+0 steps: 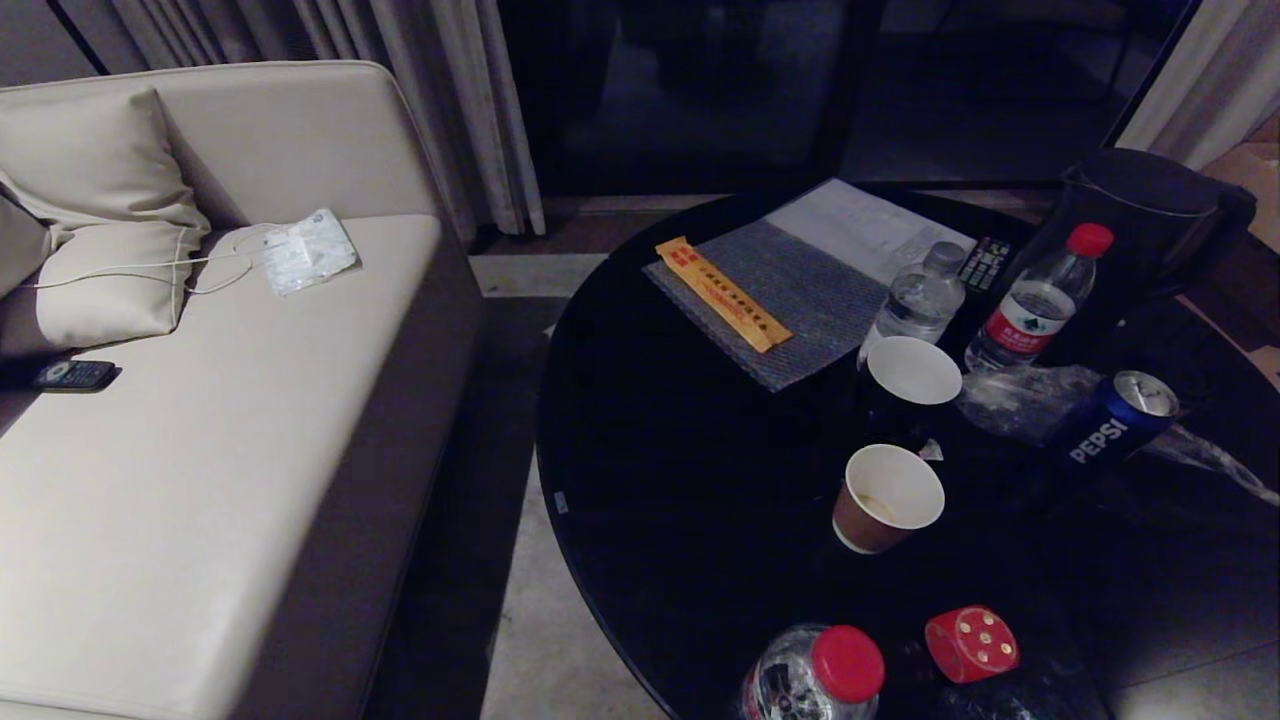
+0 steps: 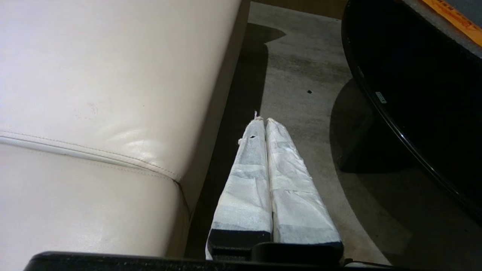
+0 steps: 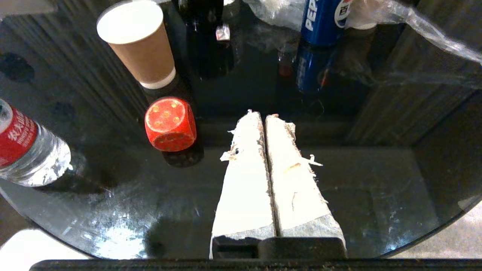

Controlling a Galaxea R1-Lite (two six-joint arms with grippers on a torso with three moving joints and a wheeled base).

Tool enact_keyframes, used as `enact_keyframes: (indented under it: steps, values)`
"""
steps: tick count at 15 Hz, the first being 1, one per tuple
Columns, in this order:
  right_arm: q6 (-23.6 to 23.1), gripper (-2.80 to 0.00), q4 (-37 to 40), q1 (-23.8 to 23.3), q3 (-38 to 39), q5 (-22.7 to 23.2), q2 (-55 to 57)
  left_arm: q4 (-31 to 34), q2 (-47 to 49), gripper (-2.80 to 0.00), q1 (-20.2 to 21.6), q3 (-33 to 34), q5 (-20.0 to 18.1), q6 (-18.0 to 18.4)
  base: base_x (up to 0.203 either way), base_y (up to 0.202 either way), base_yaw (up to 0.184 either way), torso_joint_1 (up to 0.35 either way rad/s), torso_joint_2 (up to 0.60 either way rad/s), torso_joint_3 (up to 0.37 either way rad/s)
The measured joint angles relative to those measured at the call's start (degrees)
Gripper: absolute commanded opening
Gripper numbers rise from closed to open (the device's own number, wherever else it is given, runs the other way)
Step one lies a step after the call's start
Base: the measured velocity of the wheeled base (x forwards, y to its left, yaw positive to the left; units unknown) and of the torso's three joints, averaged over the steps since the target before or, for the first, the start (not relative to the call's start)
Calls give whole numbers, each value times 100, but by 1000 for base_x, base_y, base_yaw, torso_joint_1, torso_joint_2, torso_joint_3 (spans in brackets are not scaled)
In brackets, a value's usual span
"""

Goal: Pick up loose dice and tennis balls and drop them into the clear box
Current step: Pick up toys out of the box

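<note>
Red die [image 3: 170,124] on black table [image 3: 376,195], paper cup [image 3: 138,43] behind, jaws closed

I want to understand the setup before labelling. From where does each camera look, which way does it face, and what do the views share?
Head view: from the robot's head, forward and down at the black round table and the sofa; none of its body shows.
Left wrist view: behind the shut left hand, over the floor between sofa and table.
Right wrist view: behind the shut right hand, over the table.
Head and right wrist views share the red die, brown paper cup and Pepsi can.
</note>
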Motion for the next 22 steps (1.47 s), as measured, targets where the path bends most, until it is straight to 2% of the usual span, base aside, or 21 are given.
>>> enact_keyframes:
  steps: [3,7,11,14,15,16,22]
  values:
    - [2,-280,761,-11,-785,20,347,-5,0,-280,0,0,-1,5,0,0,0,0,0,0]
    - [16,-280,1643,-2,-1929,293,1934,-5,0,-280,0,0,-2,5,0,0,0,0,0,0]
    - [124,-280,1657,51,-2672,569,4182,-5,0,-280,0,0,-1,2,0,0,0,0,0,0]
    - [331,-280,1038,280,-3033,632,5840,-6,0,-280,0,0,0,3,0,0,0,0,0,0]
    - [372,-90,786,372,-3166,662,6284,-5,0,-280,0,0,-1,2,0,0,0,0,0,0]
    - [403,0,578,518,-3288,700,6683,-2,0,-280,0,0,-1,3,0,0,0,0,0,0]
    - [416,0,490,1147,-3493,707,8068,-2,0,-280,0,0,1,5,0,0,0,0,0,0]
